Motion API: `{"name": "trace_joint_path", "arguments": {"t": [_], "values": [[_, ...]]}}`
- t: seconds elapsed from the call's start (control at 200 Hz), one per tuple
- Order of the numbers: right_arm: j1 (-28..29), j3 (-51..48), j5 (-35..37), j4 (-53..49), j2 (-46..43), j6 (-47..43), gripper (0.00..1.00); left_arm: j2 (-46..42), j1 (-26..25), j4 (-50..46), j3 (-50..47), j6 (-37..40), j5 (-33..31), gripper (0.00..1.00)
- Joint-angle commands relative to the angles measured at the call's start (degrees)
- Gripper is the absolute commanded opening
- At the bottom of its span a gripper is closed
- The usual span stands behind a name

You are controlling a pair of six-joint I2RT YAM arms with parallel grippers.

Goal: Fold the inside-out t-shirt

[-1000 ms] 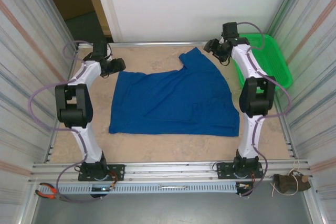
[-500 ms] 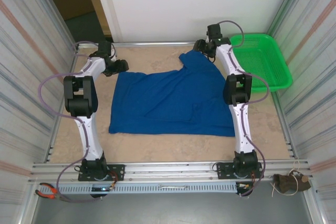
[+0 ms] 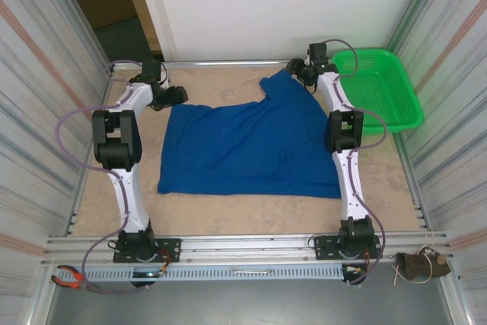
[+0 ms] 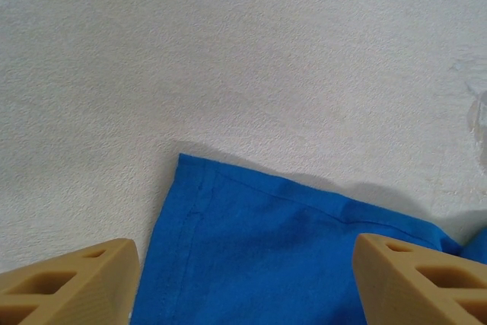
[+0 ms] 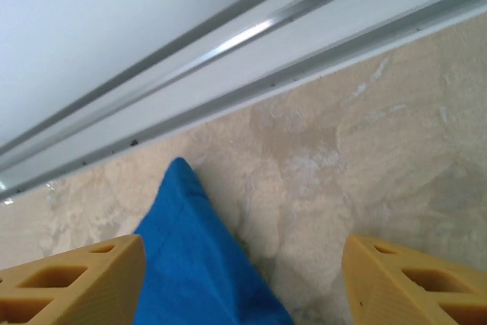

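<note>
The inside-out t-shirt (image 3: pixel 251 142) lies spread flat and royal blue on the beige table, with one sleeve pointing to the far right. My left gripper (image 3: pixel 175 97) hovers at the shirt's far left corner. In the left wrist view that hemmed corner (image 4: pixel 251 241) sits between the tan fingers (image 4: pixel 68 283), which stand wide apart around the open left gripper (image 4: pixel 243 287). My right gripper (image 3: pixel 295 74) is at the far sleeve tip. The right wrist view has the pointed blue tip (image 5: pixel 190 264) near the left finger (image 5: pixel 68 279), and the right gripper (image 5: pixel 242 283) is open and empty.
A green mesh basket (image 3: pixel 380 89) stands at the far right, beside the right arm. Metal rails and the white back wall (image 5: pixel 190 43) run just beyond the sleeve tip. Corrugated walls close both sides. Orange-handled pliers (image 3: pixel 68 279) lie on the front ledge.
The right arm has swung left from beside the basket to the far sleeve tip. The left arm has lowered slightly and stays at the far left corner. The shirt has not moved.
</note>
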Motion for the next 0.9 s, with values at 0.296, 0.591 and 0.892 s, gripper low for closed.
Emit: {"name": "trace_joint_path", "arguments": {"t": [0.296, 0.591, 0.892], "values": [[1.86, 2.42, -4.9, -4.44, 1.22, 0.18, 0.54, 0.72, 0.85, 0.94, 0.44, -1.51, 2.38, 0.74], [0.92, -4.51, -3.56, -6.6, -4.49, -2.56, 0.08, 5.26, 0.85, -2.39, 5.74, 0.27, -1.22, 0.74], [0.28, -4.6, -4.24, -6.93, -5.51, -2.27, 0.0, 8.84, 0.06, -5.9, 10.43, 2.33, -4.49, 0.66]]}}
